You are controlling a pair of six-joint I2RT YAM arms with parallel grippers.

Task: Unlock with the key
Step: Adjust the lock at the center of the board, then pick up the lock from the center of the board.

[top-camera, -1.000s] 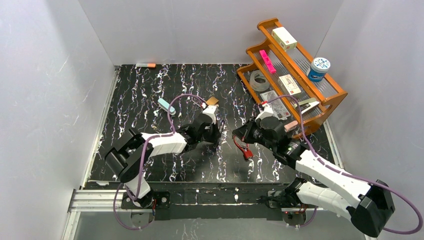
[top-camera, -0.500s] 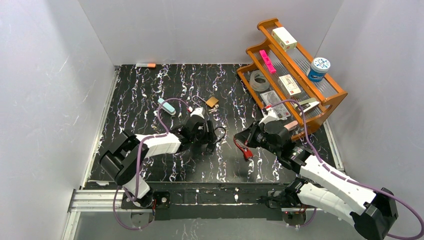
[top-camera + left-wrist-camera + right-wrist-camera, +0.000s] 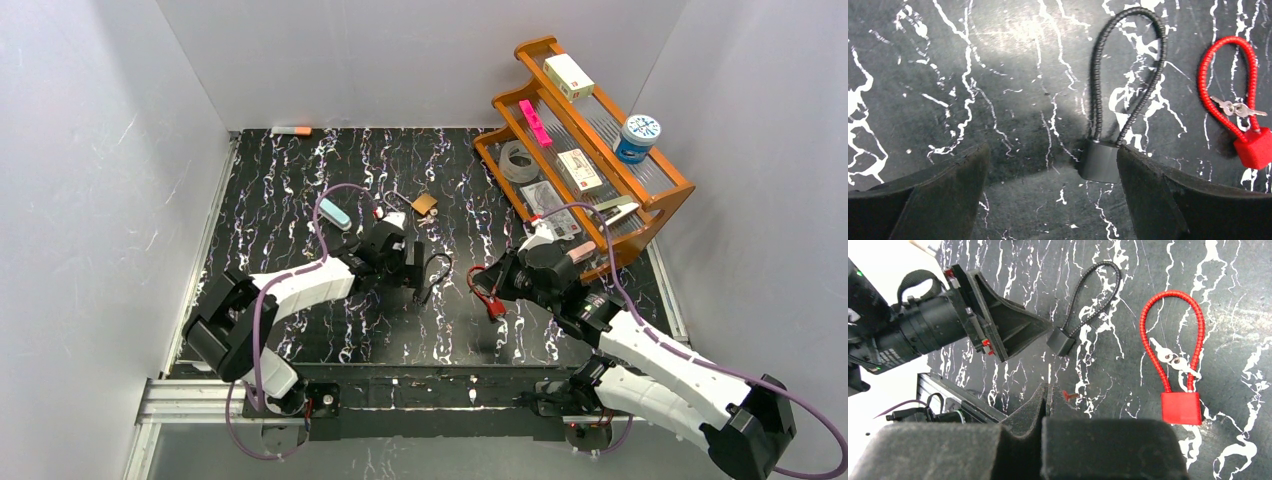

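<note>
Black cable lock (image 3: 1100, 160) lies flat mid-table, with its small black body toward the near side and its beaded loop running to the far side. The loop looks closed into the body. Same lock in the top view (image 3: 432, 272).

The red cable lock (image 3: 1255, 147) lies just right of it, apart and not touching. Two silver keys (image 3: 1238, 107) hang on the red loop and rest on the table (image 3: 270, 200).

The left gripper (image 3: 1053, 150) is low over the table with its jaws released wide and nothing between them. The black lock body sits just beside the inner edge of one of its fingers (image 3: 1168, 200); cannot tell if they touch.

The right gripper (image 3: 1046, 392) hovers over the red lock's loop, jaws clenched together. A small reddish bit (image 3: 1069, 395) sits at the tips, too small to say what it is or whether it is held.

A wooden rack (image 3: 650, 215) stands at the far right of the table, holding a blue-lidded tub (image 3: 638, 138), a tape roll (image 3: 518, 160), a pink item (image 3: 535, 122) and a white box (image 3: 568, 75). A brass padlock (image 3: 425, 203) and a pale blue item (image 3: 333, 212) lie on the far side of the left gripper.
</note>
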